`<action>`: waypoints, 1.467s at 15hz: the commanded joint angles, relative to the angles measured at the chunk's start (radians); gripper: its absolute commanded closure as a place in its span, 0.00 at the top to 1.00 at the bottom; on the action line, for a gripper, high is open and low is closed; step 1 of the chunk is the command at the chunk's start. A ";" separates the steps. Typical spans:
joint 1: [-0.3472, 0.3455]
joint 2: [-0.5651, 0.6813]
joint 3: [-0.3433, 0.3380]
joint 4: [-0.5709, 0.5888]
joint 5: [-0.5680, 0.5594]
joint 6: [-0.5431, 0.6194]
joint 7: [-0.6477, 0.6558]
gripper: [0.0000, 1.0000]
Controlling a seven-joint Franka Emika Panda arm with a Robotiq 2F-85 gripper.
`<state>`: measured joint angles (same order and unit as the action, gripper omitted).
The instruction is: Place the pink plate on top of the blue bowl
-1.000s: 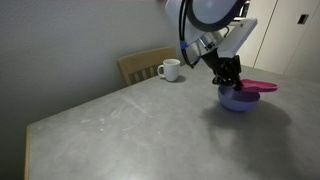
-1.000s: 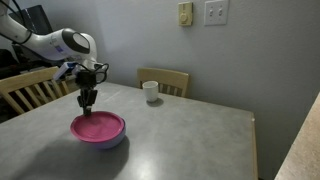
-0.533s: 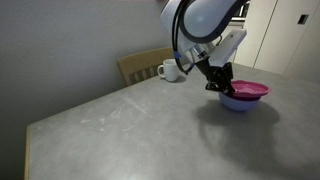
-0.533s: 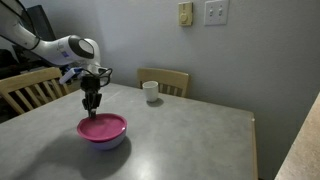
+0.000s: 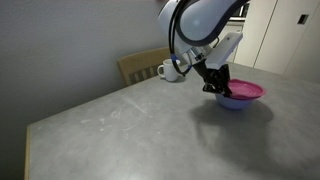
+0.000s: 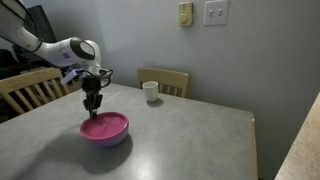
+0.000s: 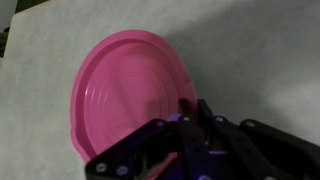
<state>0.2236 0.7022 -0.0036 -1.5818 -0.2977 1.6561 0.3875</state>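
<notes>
The pink plate (image 5: 245, 91) lies on top of the blue bowl (image 5: 237, 102) at the far side of the grey table; both exterior views show it, with the plate (image 6: 105, 126) covering the bowl (image 6: 108, 139). My gripper (image 5: 215, 86) points down at the plate's rim, on the side toward the mug (image 6: 92, 110). In the wrist view the plate (image 7: 130, 95) fills the left half, and the fingers (image 7: 203, 112) are pinched together on its edge. Only a sliver of the bowl shows under the plate.
A white handled mug (image 5: 170, 70) stands near the table's back edge, also seen in an exterior view (image 6: 150, 91). Wooden chairs stand behind the table (image 5: 140, 65) and at its side (image 6: 25, 88). The grey tabletop (image 6: 180, 130) stretches wide beside the bowl.
The gripper and the plate have shifted together a little toward the mug side, and the plate now sits flatter and more centred over the bowl.
</notes>
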 commanded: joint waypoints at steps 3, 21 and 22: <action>0.000 0.006 -0.001 0.008 0.026 0.022 0.011 0.39; -0.008 -0.343 0.154 -0.158 0.137 0.200 -0.349 1.00; -0.014 -0.358 0.162 -0.160 0.167 0.206 -0.390 1.00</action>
<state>0.2495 0.4221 0.1253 -1.6711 -0.2011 1.8114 0.1141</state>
